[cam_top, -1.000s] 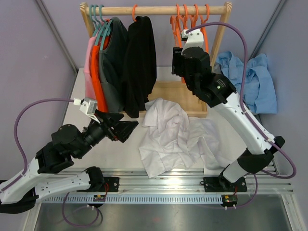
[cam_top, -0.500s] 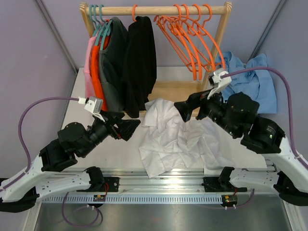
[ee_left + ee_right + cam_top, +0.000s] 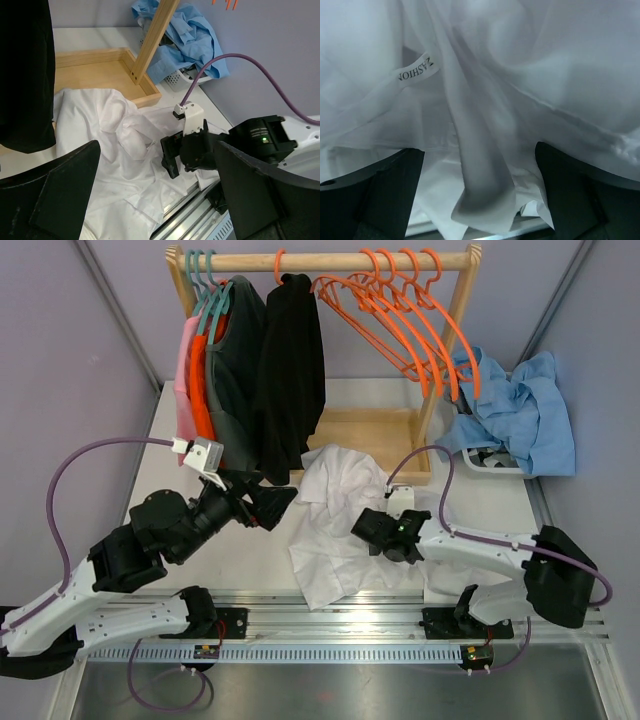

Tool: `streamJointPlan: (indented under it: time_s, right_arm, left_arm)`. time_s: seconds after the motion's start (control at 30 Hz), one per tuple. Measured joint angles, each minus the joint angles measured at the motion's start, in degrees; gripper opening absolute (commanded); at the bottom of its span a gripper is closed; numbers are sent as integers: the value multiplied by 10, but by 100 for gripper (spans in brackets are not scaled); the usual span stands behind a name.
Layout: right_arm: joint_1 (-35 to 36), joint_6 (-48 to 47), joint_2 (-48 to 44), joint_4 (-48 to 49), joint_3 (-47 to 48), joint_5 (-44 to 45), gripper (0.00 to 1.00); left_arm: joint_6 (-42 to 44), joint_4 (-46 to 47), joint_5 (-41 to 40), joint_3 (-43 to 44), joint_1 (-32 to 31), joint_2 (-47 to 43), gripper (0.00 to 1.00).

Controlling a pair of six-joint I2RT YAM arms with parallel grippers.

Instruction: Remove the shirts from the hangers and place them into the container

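Note:
A crumpled white shirt (image 3: 340, 515) lies on the table in front of the rack. My right gripper (image 3: 362, 528) sits low over it, open, with a fold of the white fabric (image 3: 480, 165) between its fingers (image 3: 375, 195). To the shirt's left my left gripper (image 3: 275, 502) stands open and holds nothing; its view shows the white shirt (image 3: 110, 135) and the right gripper (image 3: 172, 157). Black (image 3: 290, 370), dark grey (image 3: 238, 360), orange (image 3: 207, 415) and pink (image 3: 185, 380) shirts hang on hangers. Several empty orange hangers (image 3: 400, 325) hang at the right. Light blue shirts (image 3: 525, 410) fill the container (image 3: 490, 462).
The wooden rail (image 3: 320, 260) runs across the back, and the rack's flat tray base (image 3: 370, 435) lies behind the white shirt. Teal hangers (image 3: 205, 275) hold the left-hand shirts. A metal rail (image 3: 330, 615) runs along the near table edge. Purple walls close in both sides.
My right arm has swung from the orange hangers at the rail down onto the white shirt, and its jaws have opened. The empty hangers now hang fanned out to the right. The left arm barely shifted.

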Motion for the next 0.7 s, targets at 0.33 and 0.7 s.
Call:
streamJointPlan:
  time_s: [0.33,0.7]
  right_arm:
    - [0,31,109,115,-2,-13,100]
    - [-52,-60,92,305,29,-157,100]
  left_arm:
    - [0,0,0,0,0,-2,99]
    - [-1,0,0,0,0,-2,99]
